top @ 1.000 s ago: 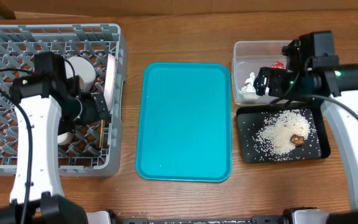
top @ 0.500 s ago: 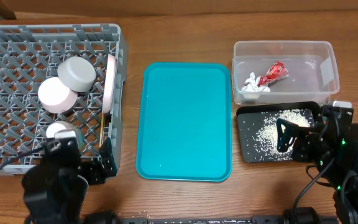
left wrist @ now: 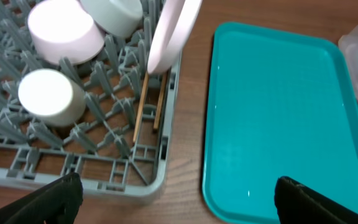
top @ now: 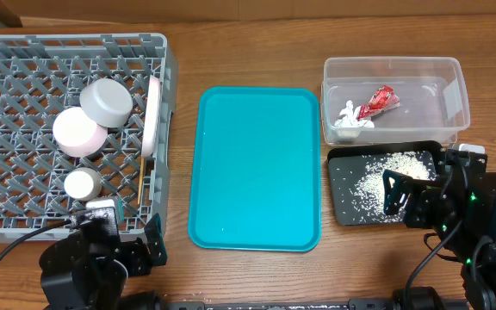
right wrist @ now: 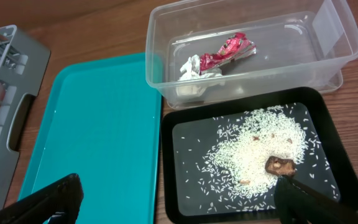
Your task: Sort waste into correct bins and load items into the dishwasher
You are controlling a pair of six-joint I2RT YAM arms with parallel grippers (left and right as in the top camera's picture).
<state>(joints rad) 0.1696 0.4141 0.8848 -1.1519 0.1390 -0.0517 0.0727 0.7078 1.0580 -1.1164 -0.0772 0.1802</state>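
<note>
Drawing back from rack (top: 76, 40) and tub (top: 394, 60), the left gripper (left wrist: 179, 199) and right gripper (right wrist: 179, 200) hang wide open and empty, the sorting and loading apparently finished.

Red wrapper (right wrist: 230, 48), turq. tray (top: 258, 168)

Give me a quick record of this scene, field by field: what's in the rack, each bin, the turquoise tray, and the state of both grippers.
Dish rack: grey bowl, pink bowl and white cup, apparently upside down; white plate on edge at the right side; chopsticks by the plate
Clear tub: red wrapper, white tissue
Black tray: rice, brown lump
Turquoise tray: nothing on it
Left gripper: open, holding nothing
Right gripper: open, holding nothing
</note>
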